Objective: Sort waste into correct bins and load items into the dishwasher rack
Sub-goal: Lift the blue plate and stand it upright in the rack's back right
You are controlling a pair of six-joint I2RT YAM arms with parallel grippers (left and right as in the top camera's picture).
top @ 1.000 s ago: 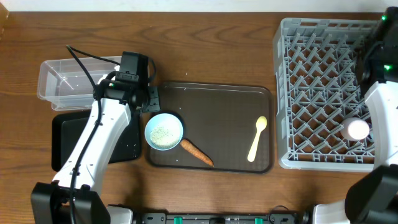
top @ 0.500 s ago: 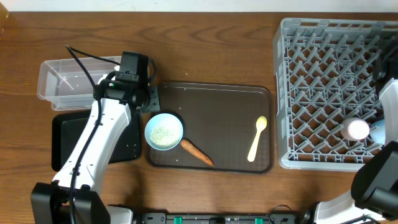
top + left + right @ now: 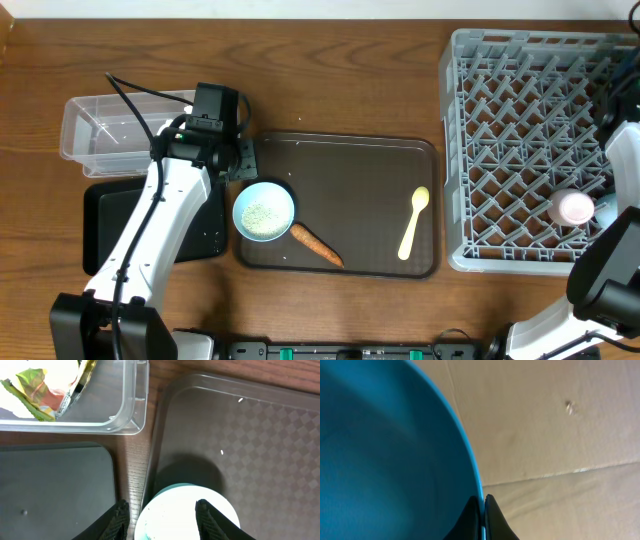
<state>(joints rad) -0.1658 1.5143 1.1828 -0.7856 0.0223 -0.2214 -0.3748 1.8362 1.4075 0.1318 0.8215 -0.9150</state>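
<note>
My left gripper [image 3: 162, 517] is open, its fingers either side of the left rim of the light blue bowl [image 3: 187, 517], which holds white rice. In the overhead view the bowl [image 3: 264, 211] sits at the left end of the brown tray [image 3: 350, 160], with an orange carrot [image 3: 316, 245] and a pale yellow spoon [image 3: 414, 222]. The clear tub [image 3: 120, 125] holds a yellow-green wrapper [image 3: 30, 385]. The black tray [image 3: 110, 225] lies below it. My right gripper [image 3: 482, 505] is shut on the rim of the blue plate [image 3: 390, 450]. The small white cup [image 3: 574, 208] lies in the grey rack [image 3: 520, 150].
My left arm [image 3: 170, 210] lies across the black tray. My right arm [image 3: 625, 150] shows only at the right edge, beside the rack. A pale beige surface [image 3: 560, 435] fills the background behind the plate.
My right arm has swung from over the rack to the right edge of the overhead view. The left arm has not moved.
</note>
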